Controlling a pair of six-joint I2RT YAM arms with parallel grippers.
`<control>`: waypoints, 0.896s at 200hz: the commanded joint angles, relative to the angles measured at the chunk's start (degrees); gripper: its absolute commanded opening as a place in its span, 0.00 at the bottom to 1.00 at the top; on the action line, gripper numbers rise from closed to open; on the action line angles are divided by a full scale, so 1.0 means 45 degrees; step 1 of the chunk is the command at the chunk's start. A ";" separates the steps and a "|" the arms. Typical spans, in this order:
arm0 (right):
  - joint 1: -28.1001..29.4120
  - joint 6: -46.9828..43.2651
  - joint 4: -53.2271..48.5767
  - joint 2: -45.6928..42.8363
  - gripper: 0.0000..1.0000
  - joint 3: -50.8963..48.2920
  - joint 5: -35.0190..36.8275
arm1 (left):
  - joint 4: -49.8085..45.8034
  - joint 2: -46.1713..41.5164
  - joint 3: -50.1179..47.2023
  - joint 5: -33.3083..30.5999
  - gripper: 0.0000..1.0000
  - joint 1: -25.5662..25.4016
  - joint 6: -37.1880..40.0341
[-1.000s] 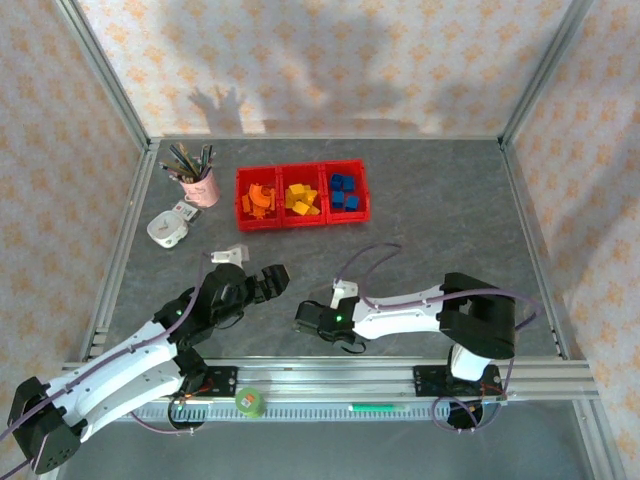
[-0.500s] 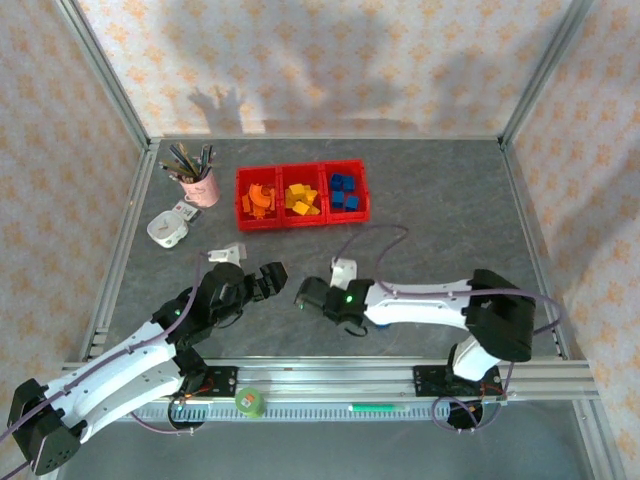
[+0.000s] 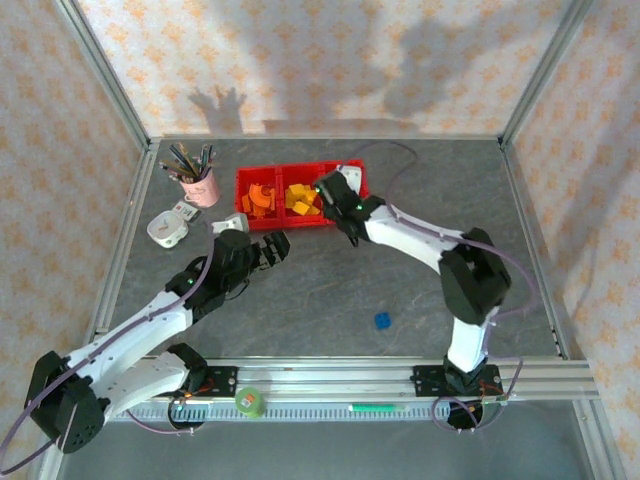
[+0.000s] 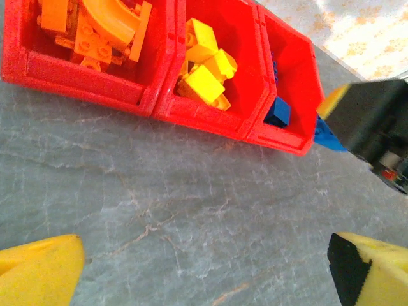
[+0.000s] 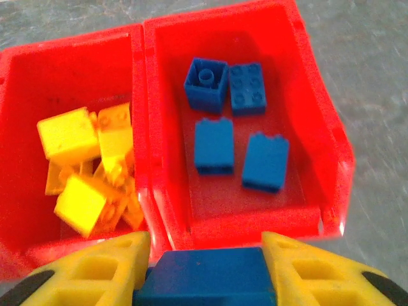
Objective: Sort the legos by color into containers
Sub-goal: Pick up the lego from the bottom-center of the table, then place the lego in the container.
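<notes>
- Within the last second the right arm has swung from low beside its base out to the red tray [image 3: 243, 200], and the left arm has stretched a little farther forward.
- The held blue brick [image 5: 204, 280] is clamped between the yellow fingers of the right gripper [image 5: 204, 255]. It sits just short of the tray's front wall, roughly in line with the divider between the middle and right compartments.
- Its long axis runs from finger to finger, parallel to that front wall. A smooth broad face looks up at the wrist camera, and I cannot tell which way its studs point.
- The blue bin [image 5: 322, 134] already holds four blue bricks [image 5: 210, 145]. Yellow bricks [image 4: 205, 80] fill the middle compartment and orange bricks [image 4: 105, 29] the left one.
- The sorting looks nearly done. What is left appears to be this brick and one loose blue brick [image 3: 381, 320], which lies on the table [image 3: 300, 300] well apart from the tray.
- The drop probably needs a short move forward and towards the right.
- The left gripper [image 3: 272, 246] hovers near the tray's front with its fingers spread wide and nothing between them.
</notes>
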 commanded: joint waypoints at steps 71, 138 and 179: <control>-0.2057 -0.2450 -0.0654 0.4732 0.43 0.5942 -0.1146 | 0.1110 0.1987 0.1489 0.0490 0.99 0.0749 0.0740; -0.2248 -0.3025 -0.1263 0.5106 0.57 0.7621 -0.1498 | 0.0746 0.2087 0.1990 0.0643 0.99 0.0920 0.0907; -0.2131 -0.2588 -0.0441 0.2185 0.65 0.4699 -0.2386 | 0.0601 0.1733 0.1929 0.1241 0.99 0.0897 0.0907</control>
